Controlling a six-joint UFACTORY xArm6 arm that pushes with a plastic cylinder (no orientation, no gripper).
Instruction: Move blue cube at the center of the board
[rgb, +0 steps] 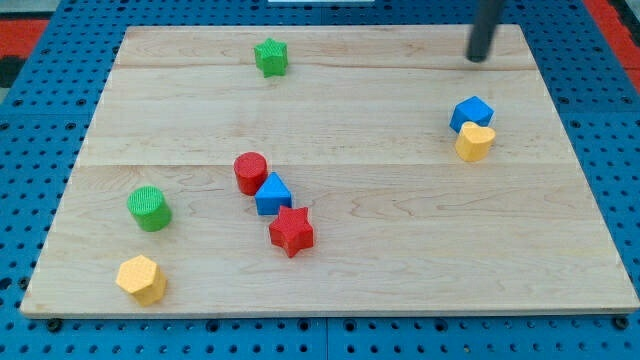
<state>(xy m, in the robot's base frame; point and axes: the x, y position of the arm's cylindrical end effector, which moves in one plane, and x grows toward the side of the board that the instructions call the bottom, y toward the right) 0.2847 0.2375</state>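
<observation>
Near board's (330, 290) top-right: my tip (478, 58) above blue cube (471, 112).

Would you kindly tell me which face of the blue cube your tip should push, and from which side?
Its right face, approached from the view's right, my tip set slightly high: the blue cube touches the yellow heart below, and centre lies left and slightly down.

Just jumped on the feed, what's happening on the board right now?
My tip is near the view's top right, above the blue cube and not touching it. The cube sits at the right side, against a yellow heart, so it is not yet at the center. Near the middle, a red cylinder, blue triangular block and red star form a cluster.
</observation>
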